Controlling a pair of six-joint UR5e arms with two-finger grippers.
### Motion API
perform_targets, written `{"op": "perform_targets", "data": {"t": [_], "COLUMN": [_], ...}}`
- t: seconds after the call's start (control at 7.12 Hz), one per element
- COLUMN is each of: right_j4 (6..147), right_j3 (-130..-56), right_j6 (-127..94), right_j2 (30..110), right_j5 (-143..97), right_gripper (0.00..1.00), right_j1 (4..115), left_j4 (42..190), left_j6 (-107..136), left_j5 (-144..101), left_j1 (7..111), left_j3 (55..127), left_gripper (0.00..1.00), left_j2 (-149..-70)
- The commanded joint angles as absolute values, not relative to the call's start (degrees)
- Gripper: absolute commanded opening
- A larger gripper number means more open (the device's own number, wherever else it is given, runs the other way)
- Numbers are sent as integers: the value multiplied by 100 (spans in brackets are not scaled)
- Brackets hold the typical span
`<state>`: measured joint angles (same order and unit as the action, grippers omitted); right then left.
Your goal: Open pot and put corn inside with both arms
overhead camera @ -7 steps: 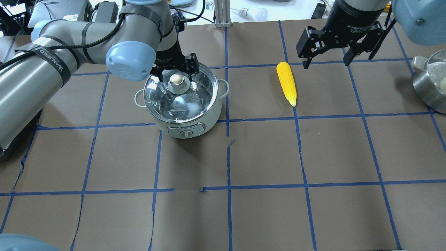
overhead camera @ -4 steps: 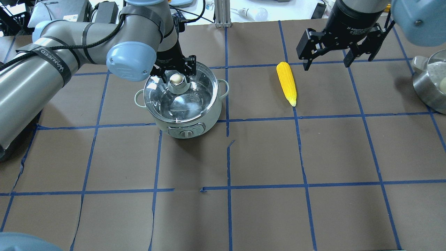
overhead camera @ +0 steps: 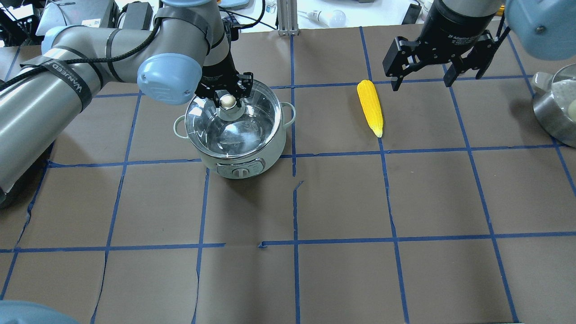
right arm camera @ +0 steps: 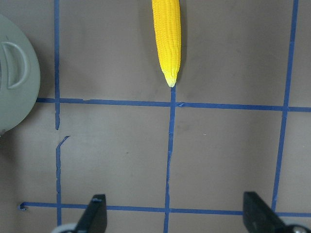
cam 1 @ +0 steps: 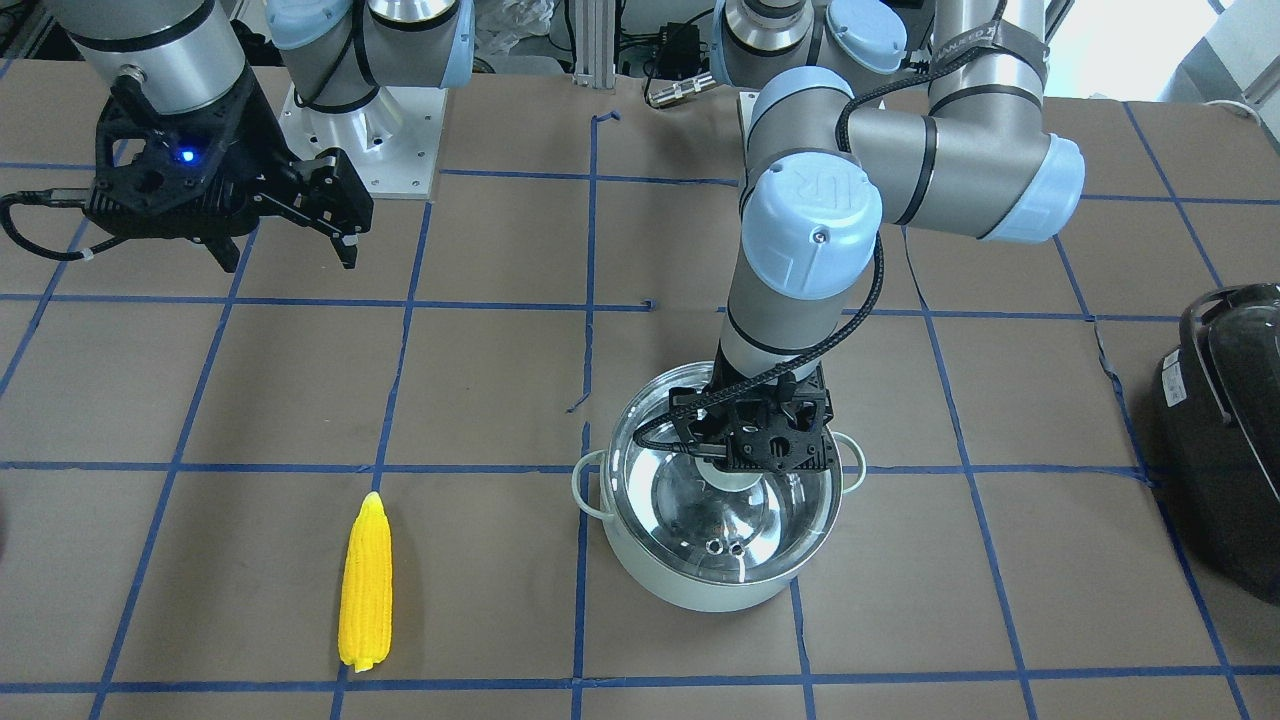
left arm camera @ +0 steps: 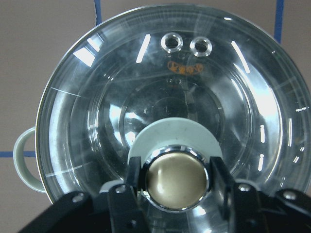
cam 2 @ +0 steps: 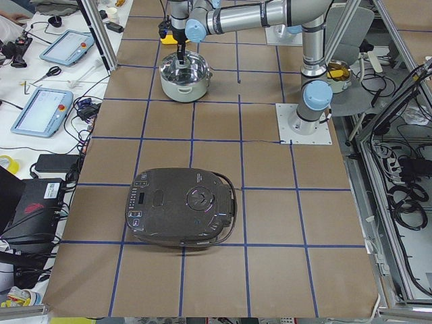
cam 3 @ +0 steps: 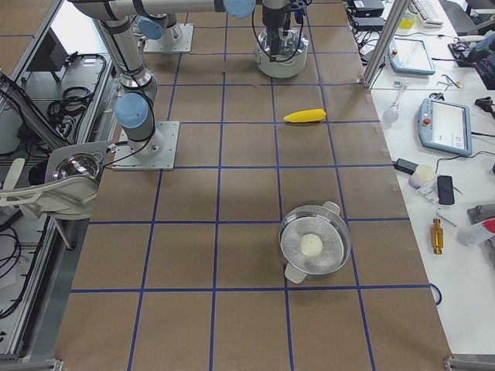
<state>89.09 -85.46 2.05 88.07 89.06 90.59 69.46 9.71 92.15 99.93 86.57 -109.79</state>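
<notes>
Mint-white pot (overhead camera: pixel 245 163), clear lid (overhead camera: pixel 252 118) on; tapered yellow corn (overhead camera: pixel 370 107).

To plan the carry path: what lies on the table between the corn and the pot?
Only brown paper and one blue tape line lie between corn and pot, as the overhead view shows.

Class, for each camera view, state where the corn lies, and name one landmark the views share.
Front-facing: corn lower left.
Overhead: right of centre, upper half.
Exterior left: near the top, left of centre, partly hidden.
Exterior right: upper middle.
Left wrist: not in it.
Right wrist: top centre, tip down.
Shared landmark: the pot.
</notes>
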Motion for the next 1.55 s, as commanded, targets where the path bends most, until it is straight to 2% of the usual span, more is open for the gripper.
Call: {"op": "perform_targets", "data": {"t": [0.0,0.28,0.56,0.98,1.41], "right_j4": [8930,8947,8965,10138,11413], "right_j3": [-8560,-8569,-8569,-8482,-8211], "right_j6": [202,202,193,184,264], "right_j2": [8789,8780,8632,7336,6008], "right_j5": [8903,8894,8913,8973,8965], "right_gripper": [100,100,100,97,93], "right_j1": [9062,9062,9062,9000,8780], "left_j4": [7039,7137,7242,7234,6404], "left_j6": [967,662,-23,-1848,-2531], "left_j5": [9263,9255,9255,9132,9097], "left_j1": [9950,9600,8698,7430,6944], "left_j3": [8587,8587,8604,8745,9454], "left_gripper": [26,26,24,13,11], "left_j2": [-10759,-10557,-10424,-10502,-10757]}}
